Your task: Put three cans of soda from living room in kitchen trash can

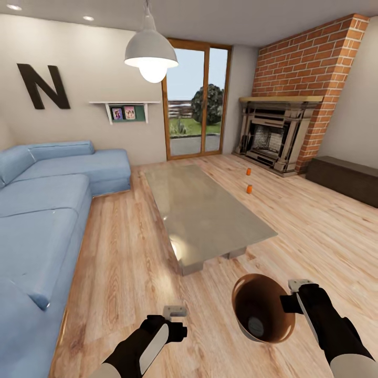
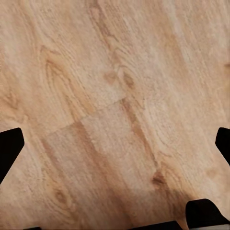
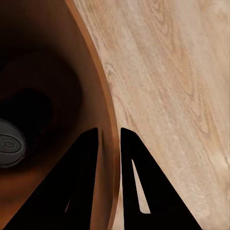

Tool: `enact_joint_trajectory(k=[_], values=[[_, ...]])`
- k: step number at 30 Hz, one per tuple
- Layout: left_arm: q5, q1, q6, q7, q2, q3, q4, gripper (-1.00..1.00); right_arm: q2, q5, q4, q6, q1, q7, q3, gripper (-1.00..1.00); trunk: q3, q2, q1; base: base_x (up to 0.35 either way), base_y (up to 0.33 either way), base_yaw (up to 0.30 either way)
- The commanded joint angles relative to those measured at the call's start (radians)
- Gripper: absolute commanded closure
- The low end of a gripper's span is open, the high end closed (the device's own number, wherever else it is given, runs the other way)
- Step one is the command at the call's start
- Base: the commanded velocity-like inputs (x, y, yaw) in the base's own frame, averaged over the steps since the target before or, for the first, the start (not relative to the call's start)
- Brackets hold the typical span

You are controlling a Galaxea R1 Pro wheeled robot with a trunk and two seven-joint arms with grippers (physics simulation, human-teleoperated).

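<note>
Two small orange cans of soda [image 1: 249,188] [image 1: 249,170] stand upright on the wood floor between the glass coffee table [image 1: 205,215] and the brick fireplace [image 1: 273,137]. My right gripper [image 1: 290,303] [image 3: 109,130] is shut on the rim of the trash can [image 1: 239,310] [image 3: 52,72], one finger inside and one outside, holding it tilted above the floor. A third can's grey metal top [image 1: 255,326] [image 3: 9,143] shows at the bin's bottom. My left gripper [image 1: 177,328] [image 2: 115,143] hangs open over bare floor, holding nothing.
A blue sectional sofa [image 1: 47,210] runs along the left. The glass table fills the room's middle. A dark low bench [image 1: 344,178] sits at the right wall, and a glass patio door [image 1: 197,100] is at the back. Wood floor lies open on the table's right side.
</note>
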Motion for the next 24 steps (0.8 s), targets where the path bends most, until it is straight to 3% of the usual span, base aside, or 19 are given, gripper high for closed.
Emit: enact_joint_trajectory(k=[1, 8, 16, 24], values=[[0.0, 0.0, 0.0, 0.0, 0.0, 0.0, 0.0, -1.0, 0.0, -0.012, 0.0, 0.001, 0.0, 0.005, 0.0, 1.0, 0.003, 0.007, -0.004, 0.0, 0.0, 0.0], [0.0, 0.0, 0.0, -0.001, 0.0, 0.0, 0.0, -1.0, 0.0, -0.012, 0.0, 0.001, 0.0, 0.005, 0.0, 1.0, 0.027, 0.056, -0.031, 0.0, 0.0, 0.0], [0.0, 0.0, 0.0, -0.001, 0.0, 0.0, 0.0, -1.0, 0.0, -0.012, 0.0, 0.001, 0.0, 0.006, 0.0, 1.0, 0.038, 0.056, -0.031, 0.0, 0.0, 0.0], [-0.002, 0.0, 0.0, -0.001, 0.0, 0.0, 0.001, -1.0, 0.0, -0.012, 0.0, 0.001, 0.0, 0.006, 0.0, 1.0, 0.072, 0.112, -0.061, 0.0, 0.0, 0.0]])
